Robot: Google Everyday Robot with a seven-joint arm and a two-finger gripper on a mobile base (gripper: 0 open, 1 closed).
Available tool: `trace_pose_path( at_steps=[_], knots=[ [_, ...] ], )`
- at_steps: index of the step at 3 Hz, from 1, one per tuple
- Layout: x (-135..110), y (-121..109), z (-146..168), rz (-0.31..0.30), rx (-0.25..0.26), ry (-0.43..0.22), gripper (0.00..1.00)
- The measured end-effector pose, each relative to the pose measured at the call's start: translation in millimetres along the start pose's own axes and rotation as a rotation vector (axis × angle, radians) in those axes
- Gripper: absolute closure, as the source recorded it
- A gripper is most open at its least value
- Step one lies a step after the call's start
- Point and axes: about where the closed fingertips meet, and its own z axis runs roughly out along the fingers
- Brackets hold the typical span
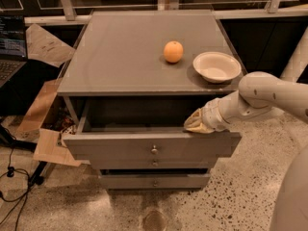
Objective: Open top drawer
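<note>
In the camera view, a speckled terrazzo floor (231,201) carries a grey drawer cabinet (120,52) with a flat, smooth, matte top. Behind it runs a dark glazed wall with pale frames. Torn brown cardboard (48,148), black cables (12,177) and a lit laptop (10,47) lie off the cabinet's left side.

A round orange (173,51) sits right of the top's centre, and a shallow cream bowl (216,66) sits near the right edge.

The top drawer (120,148), a long flat grey panel with a small round metal knob (154,149), stands pulled out past the front edge, its inside dark. The lower drawer fronts (154,181) sit further back beneath it.

The glossy white arm (260,97) reaches in from the right. Its tan gripper (198,123) rests on the drawer front's upper rim near the right end. The jaws are shut.
</note>
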Motion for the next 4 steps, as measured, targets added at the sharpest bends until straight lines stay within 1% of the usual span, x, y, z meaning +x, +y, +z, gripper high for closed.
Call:
trace_pose_path(
  at_steps=[2, 3, 4],
  knots=[
    [-1.3, -0.2, -1.6, 0.000, 0.003, -0.001, 1.00],
    [1.2, 9.7, 0.3, 0.011, 0.014, -0.004, 1.00],
    [-0.7, 8.9, -2.2, 0.011, 0.015, -0.004, 1.00]
  ],
)
